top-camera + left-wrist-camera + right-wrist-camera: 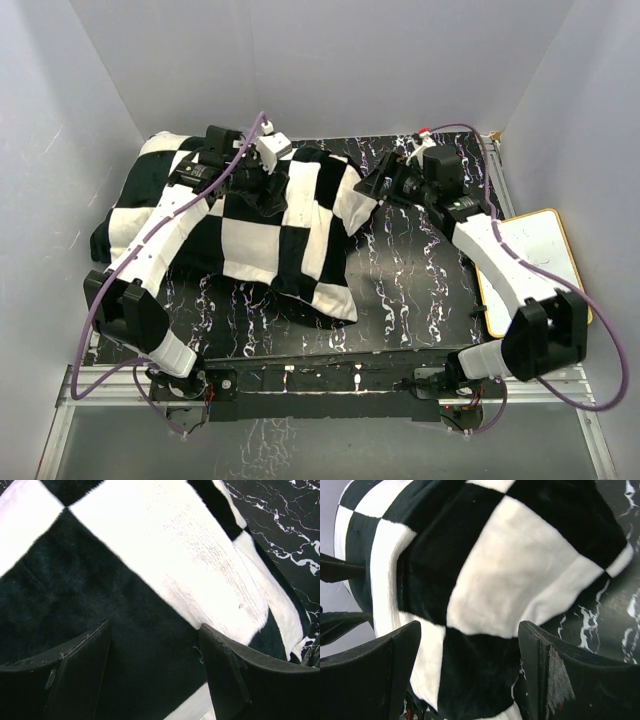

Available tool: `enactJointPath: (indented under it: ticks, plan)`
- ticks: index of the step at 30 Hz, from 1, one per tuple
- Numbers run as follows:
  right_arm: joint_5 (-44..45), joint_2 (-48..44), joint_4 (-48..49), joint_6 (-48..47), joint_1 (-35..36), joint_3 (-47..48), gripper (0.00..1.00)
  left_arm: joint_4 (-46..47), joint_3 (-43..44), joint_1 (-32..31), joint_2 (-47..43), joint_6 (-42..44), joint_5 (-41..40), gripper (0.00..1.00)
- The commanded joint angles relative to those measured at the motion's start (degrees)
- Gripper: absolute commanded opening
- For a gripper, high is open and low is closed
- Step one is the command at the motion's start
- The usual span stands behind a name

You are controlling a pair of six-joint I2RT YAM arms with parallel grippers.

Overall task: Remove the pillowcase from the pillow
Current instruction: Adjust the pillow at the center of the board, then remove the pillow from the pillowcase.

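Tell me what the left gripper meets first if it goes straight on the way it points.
The pillowcase: a black square of it fills the line ahead of the left gripper, whose jaws stand open. Depth is unclear, but it looks close.

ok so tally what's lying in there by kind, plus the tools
checkered pillowcase: 1
white board with a yellow rim: 1
tools: 2, the left tool and the right tool, both open over the fabric
total: 4
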Motion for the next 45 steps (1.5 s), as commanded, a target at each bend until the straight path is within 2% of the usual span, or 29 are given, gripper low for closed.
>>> enactJointPath:
  ticks: [1, 6, 10, 14, 17, 19, 22, 26, 30, 36, 39, 42, 45]
  plan:
    - [2.36, -5.95, 2.53, -1.46, -0.03, -3.23, 0.8, -1.43, -1.31, -2.23, -1.16, -0.35, -1.22, 0.69]
    - [1.05, -1.65, 5.33, -0.89, 2.87, -1.8, 0.79, -3.14, 3.0, -5.29, -0.28, -0.75, -3.63, 0.82]
    - [0.24, 2.93, 7.84, -0.1, 6.74, 1.39, 0.8, -0.93, 6.5, -8.27, 0.76, -4.46, -4.38, 0.85]
    - [-1.56, 5.56, 12.05, 2.07, 8.17, -0.25, 0.8, 0.64, 11.04, -10.59, 4.79, -8.91, -5.77, 0.86]
    - [-1.73, 7.21, 14.28, 2.72, 9.88, -2.42, 0.77, 3.1, 11.59, -12.99, 7.91, -9.37, -12.04, 0.88]
    - [-1.16, 7.62, 15.69, 3.06, 10.83, -4.12, 0.71, 5.4, 10.81, -14.14, 9.34, -8.56, -17.37, 0.87]
    - [0.55, 7.1, 16.73, 3.01, 11.58, -6.85, 0.58, 7.98, 9.6, -14.59, 11.03, -7.89, -24.75, 0.84]
    - [4.05, 5.29, 17.95, 2.8, 11.84, -10.96, 0.4, 8.84, 7.75, -14.62, 11.84, -6.01, -30.52, 0.77]
    - [8.02, 4.74, 18.96, 3.49, 11.79, -13.96, 0.1, 9.29, 6.31, -14.53, 9.31, -2.56, -34.16, 0.67]
    - [9.85, 7.37, 19.73, 4.21, 11.84, -15.1, 0.08, 7.51, 3.17, -14.31, 3.7, 0.49, -35.05, 0.51]
    - [11.37, 7.83, 19.84, 4.13, 11.79, -15.67, 0.08, 8.0, 1.11, -13.55, 1.65, 2.98, -37.44, 0.4]
    - [14.12, 7.46, 19.71, 3.51, 11.79, -16.62, 0.08, 9.31, 0.14, -10.54, 0.39, 4.33, -39.26, 0.3]
    - [15.51, 7.39, 19.82, 3.42, 11.75, -17.4, 0.08, 9.29, 0.32, -7.05, 0.03, 5.83, -39.08, 0.26]
